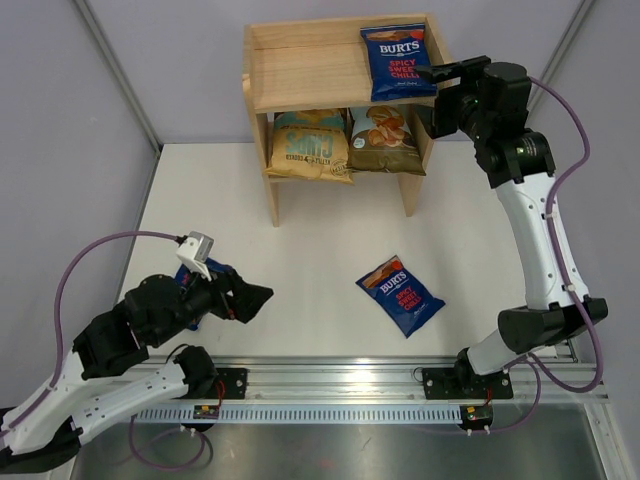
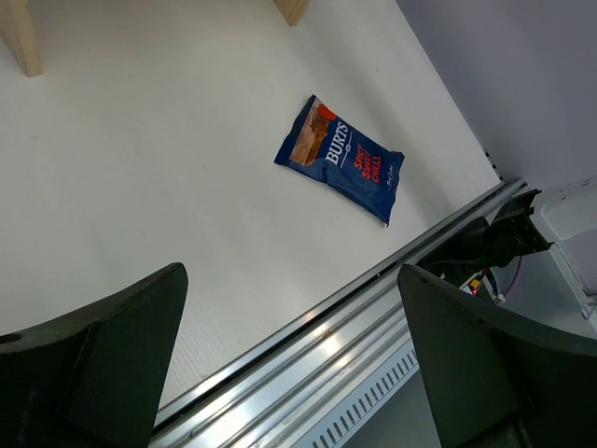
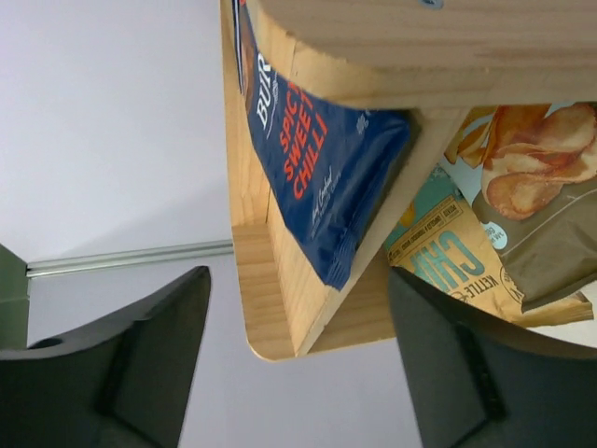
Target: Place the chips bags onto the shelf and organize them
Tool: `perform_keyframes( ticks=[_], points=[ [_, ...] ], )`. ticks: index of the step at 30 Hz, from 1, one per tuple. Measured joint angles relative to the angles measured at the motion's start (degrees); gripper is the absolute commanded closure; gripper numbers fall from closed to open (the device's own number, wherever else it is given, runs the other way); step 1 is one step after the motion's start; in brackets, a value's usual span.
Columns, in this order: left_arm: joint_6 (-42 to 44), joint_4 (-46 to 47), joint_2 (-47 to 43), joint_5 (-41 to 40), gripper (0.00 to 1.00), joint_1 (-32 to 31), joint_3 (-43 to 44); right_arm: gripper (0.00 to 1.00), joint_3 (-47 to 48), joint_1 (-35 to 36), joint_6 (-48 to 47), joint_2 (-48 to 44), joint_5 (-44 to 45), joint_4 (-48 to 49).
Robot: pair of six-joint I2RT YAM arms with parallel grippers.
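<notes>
1. Shelf [image 1: 300, 70] of pale wood, with two tiers, stands at the far side of the white table [image 1: 300, 240].
2. On its top tier we see one dark-blue Burts bag [image 1: 398, 60] lying flat at the right end, against the side panel, label up.
3. On the lower tier a tan-and-teal bag [image 1: 311, 145] sits on the left and an olive bag [image 1: 384, 140] printed with crisps sits just beside it on the right. Both of their front edges hang a little past the board.
4. A second Burts bag [image 1: 400, 295] lies flat on the table in front of the shelf, turned at an angle, well apart from both arms.
5. The right gripper [image 1: 445, 75] hangs at the shelf's right end, level with the top tier. In its wrist view we see its fingers [image 3: 121, 364] spread wide with nothing between them, and the top-tier bag lies beyond them, untouched.
6. The left gripper [image 1: 255, 300] hovers high over the near left of the table, pointing toward the second bag. Its jaws gape fully and hold nothing.
7. We notice a third dark-blue Burts bag on the table under the left wrist.
</notes>
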Motion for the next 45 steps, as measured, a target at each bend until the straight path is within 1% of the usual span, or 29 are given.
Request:
perform_keyframes(
  ticks=[1,2,7,11,14,16,19,21,23,26,32,37,41,44,45],
  points=[
    [-0.44,0.61,0.28,0.00,0.01,-0.02,-0.42,0.02,-0.74,0.00,-0.50,-1.14,-0.04,-0.11],
    [-0.85,1.27,0.61,0.02,0.01,-0.02,-0.92,0.00,-1.44,-0.02,-0.92,-2.21,-0.07,-0.15],
    [-4.83,6.54,3.56,0.00,0.01,-0.02,-4.37,0.00,-5.99,-0.70,-6.43,-8.15,-0.46,-0.04],
    [-9.22,14.27,8.79,0.50,0.01,-0.02,-9.86,0.00,-15.89,-1.88,-14.86,-17.46,-0.50,0.85],
    [-10.69,20.04,16.02,2.56,0.01,-0.02,-12.28,0.01,-24.24,-2.08,-24.96,-26.93,-2.73,0.31],
    [-10.82,24.63,22.16,4.63,0.01,-0.02,-12.44,0.00,-29.31,-2.08,-31.80,-33.16,-6.38,-0.28],
    [-10.14,32.06,31.95,8.50,0.01,-0.07,-12.15,0.01,-36.89,-2.08,-39.87,-41.09,-10.99,-3.41],
    [-9.68,35.50,37.94,10.67,0.01,-0.07,-11.63,0.01,-42.60,-2.08,-43.47,-46.42,-11.80,-5.84],
    [-9.11,37.57,44.04,12.70,0.01,-0.07,-9.90,0.01,-49.29,-2.08,-46.25,-52.19,-11.93,-8.74],
    [-7.93,38.82,53.09,14.95,0.01,-0.07,-5.16,0.01,-53.81,-2.08,-48.35,-57.55,-13.11,-12.44],
    [-3.23,37.64,70.47,19.37,0.01,0.35,8.39,0.01,-54.71,-2.08,-51.15,-64.00,-18.53,-15.54],
    [-0.24,35.74,79.28,22.16,0.01,2.01,14.29,0.01,-54.71,-2.08,-52.37,-67.45,-21.77,-16.13],
    [1.86,32.04,85.61,22.56,0.01,3.61,19.37,0.00,-54.73,-2.08,-53.27,-69.09,-23.69,-16.87],
    [2.75,31.10,88.80,22.93,0.06,3.85,23.93,0.00,-55.06,-2.08,-53.42,-70.25,-24.74,-16.96],
    [3.06,31.10,89.70,23.21,0.11,3.80,25.03,0.01,-55.15,-2.08,-53.42,-70.62,-25.09,-17.05]
  ],
)
